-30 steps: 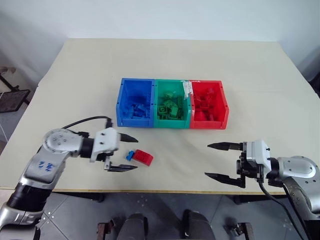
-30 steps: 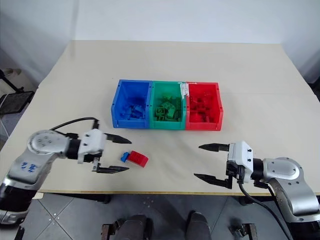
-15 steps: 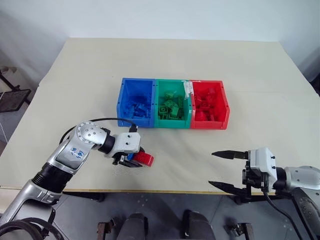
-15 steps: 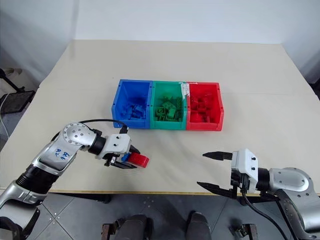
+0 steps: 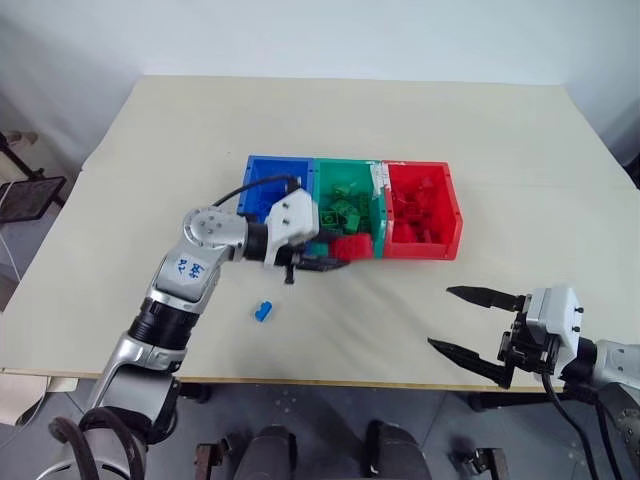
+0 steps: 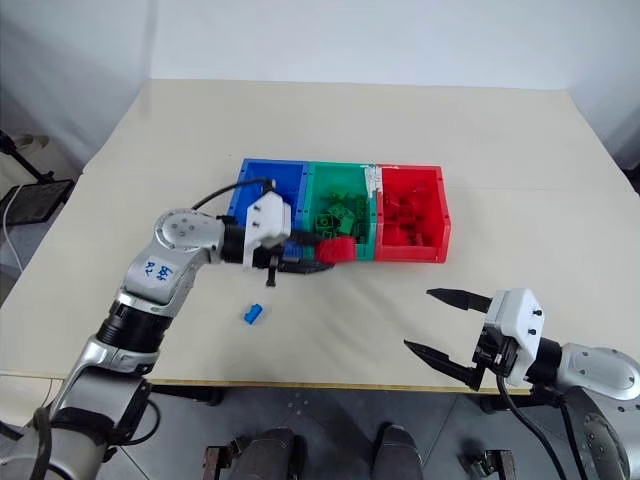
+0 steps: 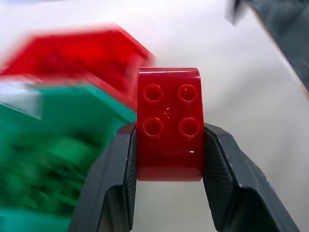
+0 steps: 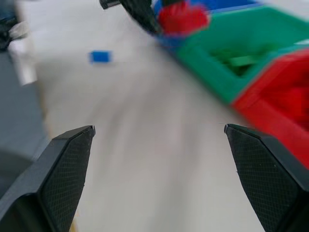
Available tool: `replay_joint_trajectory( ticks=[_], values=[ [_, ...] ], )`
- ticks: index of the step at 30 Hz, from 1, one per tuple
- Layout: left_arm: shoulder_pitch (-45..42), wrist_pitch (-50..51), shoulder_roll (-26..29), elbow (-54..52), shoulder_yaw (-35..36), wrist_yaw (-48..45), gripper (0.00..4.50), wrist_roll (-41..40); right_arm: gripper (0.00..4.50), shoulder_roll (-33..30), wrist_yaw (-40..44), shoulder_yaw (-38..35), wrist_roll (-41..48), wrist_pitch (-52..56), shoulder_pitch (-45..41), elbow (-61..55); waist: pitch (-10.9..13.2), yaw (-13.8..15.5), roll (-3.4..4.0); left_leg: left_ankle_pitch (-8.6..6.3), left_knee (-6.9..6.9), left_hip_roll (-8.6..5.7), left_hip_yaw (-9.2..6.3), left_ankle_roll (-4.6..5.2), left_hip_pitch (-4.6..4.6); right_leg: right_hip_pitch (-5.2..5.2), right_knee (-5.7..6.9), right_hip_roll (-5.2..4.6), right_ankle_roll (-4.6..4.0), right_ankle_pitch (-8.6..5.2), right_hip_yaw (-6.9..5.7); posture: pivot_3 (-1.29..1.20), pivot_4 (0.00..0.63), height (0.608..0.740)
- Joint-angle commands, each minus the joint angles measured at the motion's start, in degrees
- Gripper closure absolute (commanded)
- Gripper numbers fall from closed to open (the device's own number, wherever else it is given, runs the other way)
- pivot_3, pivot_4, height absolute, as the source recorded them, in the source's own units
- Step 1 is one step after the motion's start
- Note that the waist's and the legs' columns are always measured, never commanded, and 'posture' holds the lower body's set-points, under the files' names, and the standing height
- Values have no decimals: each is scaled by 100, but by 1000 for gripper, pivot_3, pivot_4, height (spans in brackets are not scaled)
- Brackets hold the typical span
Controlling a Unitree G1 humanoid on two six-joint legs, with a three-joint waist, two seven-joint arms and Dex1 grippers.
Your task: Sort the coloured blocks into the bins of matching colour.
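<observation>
My left gripper point(image 5: 335, 256) is shut on a red block point(image 5: 352, 246) and holds it in the air just in front of the green bin point(image 5: 345, 213). Both black fingers point(image 7: 118, 188) press the studded red block point(image 7: 169, 123) from its two sides. A small blue block point(image 5: 262, 311) lies on the table, nearer me and to the left. The joined bins stand in a row: blue bin point(image 5: 268, 172), green bin, red bin point(image 5: 422, 210), each with blocks inside. My right gripper point(image 5: 478, 321) hangs open and empty near the table's front right edge.
The beige table point(image 5: 480, 150) stretches wide behind and beside the bins. A black cable point(image 5: 262, 186) loops from my left wrist over the blue bin. White label scraps point(image 5: 377, 180) sit between the green and red bins.
My left gripper has closed on the red block and lifted it up and rightward to the green bin's front. The blue block stays on the table. The right gripper drifted slightly right.
</observation>
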Motion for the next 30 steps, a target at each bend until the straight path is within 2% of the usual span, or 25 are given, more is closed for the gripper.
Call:
replay_joint_trajectory(
  ticks=[1,4,9,11,12,17,19,22,24,30],
  values=[
    [-785,147,-891,959,365,968,3035,-157,0,430,-913,-478,134,94,129,-442,1,85,-3,0,2,-3,1,1,-3,0,-2,-1,0,0,0,0,150,740],
    [-1497,-482,-1448,2170,262,1312,3035,193,0,713,-1507,-601,-287,6,189,-626,2,90,-6,2,7,-10,4,5,-10,0,-8,-4,3,2,1,0,150,740],
    [-2417,-1093,-1936,3783,346,1722,3035,439,0,960,-2081,-560,-537,30,206,-838,0,36,-2,1,-14,-9,12,6,-5,-6,-13,-3,3,2,2,0,150,740],
    [-2718,-1239,-2048,4270,410,1719,2316,454,0,995,-2181,-438,-615,42,230,-957,0,35,-2,2,-15,-9,14,6,-5,-7,-13,-3,3,2,3,0,150,740],
    [-2808,-1315,-2064,4419,399,1660,2108,488,0,998,-2204,-380,-641,47,234,-999,0,33,-2,2,-16,-9,17,8,-5,-7,-17,-3,3,2,3,0,150,740],
    [-2834,-1448,-1911,4527,454,1392,560,494,0,920,-2206,-183,-683,42,81,-995,0,35,-2,2,-15,-9,16,9,-5,-7,-15,-4,3,2,3,0,150,740],
    [-2657,-1527,-1719,4236,562,1037,26,325,0,861,-2064,-97,-642,-10,-34,-918,0,29,-1,3,-15,-9,16,9,-5,-7,-15,-4,3,2,3,0,150,740],
    [-2187,-1711,-1167,3524,727,305,26,92,0,600,-1547,162,-537,-71,-326,-733,-2,-65,2,3,-16,-8,16,9,-3,-8,-14,-3,3,2,3,0,150,740],
    [-1575,-1836,-445,2796,907,-461,26,-158,0,306,-1006,388,-500,-117,-580,-476,-3,-156,5,3,-18,-5,14,9,0,-9,-10,-2,3,2,4,0,150,740],
    [-9,-1083,1232,1282,1618,-1352,26,-888,0,-176,131,878,-474,-335,-1158,194,-4,-253,5,3,-22,0,6,8,4,-11,0,-2,3,2,-1,0,150,740]
  ],
)
